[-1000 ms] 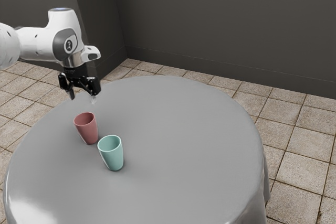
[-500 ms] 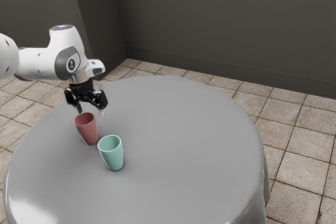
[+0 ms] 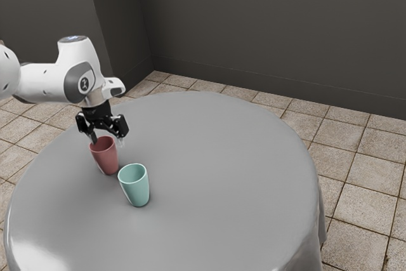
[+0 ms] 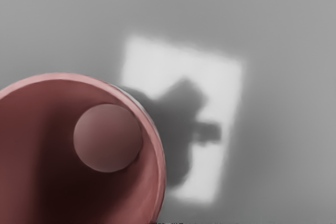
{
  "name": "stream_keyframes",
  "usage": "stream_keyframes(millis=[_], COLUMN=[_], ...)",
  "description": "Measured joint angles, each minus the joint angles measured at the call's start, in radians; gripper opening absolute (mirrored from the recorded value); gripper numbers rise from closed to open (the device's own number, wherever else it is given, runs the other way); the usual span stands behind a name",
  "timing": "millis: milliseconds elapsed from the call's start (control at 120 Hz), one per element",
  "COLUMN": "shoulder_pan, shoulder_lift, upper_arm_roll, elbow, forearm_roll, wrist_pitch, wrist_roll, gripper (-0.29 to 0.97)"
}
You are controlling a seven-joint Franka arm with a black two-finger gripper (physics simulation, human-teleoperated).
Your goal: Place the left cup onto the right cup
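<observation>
Since the pink cup (image 3: 104, 155) is the one to be lifted, everything else is placed by it. The round grey bench (image 3: 241, 176) carries the pink cup upright near its edge on the exterior view's left, with wide bare surface beyond. Over the pink cup reaches the white arm (image 3: 57, 80), coming in from the exterior view's left. Just beside the pink cup, nearer the camera and toward the exterior view's right, stands the green cup (image 3: 134, 185), upright and mouth up, with a narrow gap between them. Smallest are the jaws. They hang spread at the pink cup's rim and grip nothing. One finger seems to be over the mouth and the other outside the wall on the green cup's side. From the wrist, the pink cup's mouth sits off to one side of the hand, which would suit a pinch on the wall.

I judge three risks. A finger landing on the rim would tip the pink cup or shove it into the green cup. A shallow pinch on the smooth tapered wall could slip during the lift. If carried tilted, the pink cup could catch the green cup's lip and topple it instead of settling.
</observation>
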Motion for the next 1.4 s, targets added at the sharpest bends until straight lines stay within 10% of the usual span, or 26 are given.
stream_keyframes(millis=[783,1400], shoulder_pan=[-0.001,0.0], shoulder_lift=[0.094,0.111], upper_arm_roll=[0.0,0.0], elbow=[0.006,0.003], forearm_roll=[0.003,-0.004], wrist_pitch=[0.088,0.107], wrist_roll=[-0.027,-0.046], gripper=[0.63,0.3])
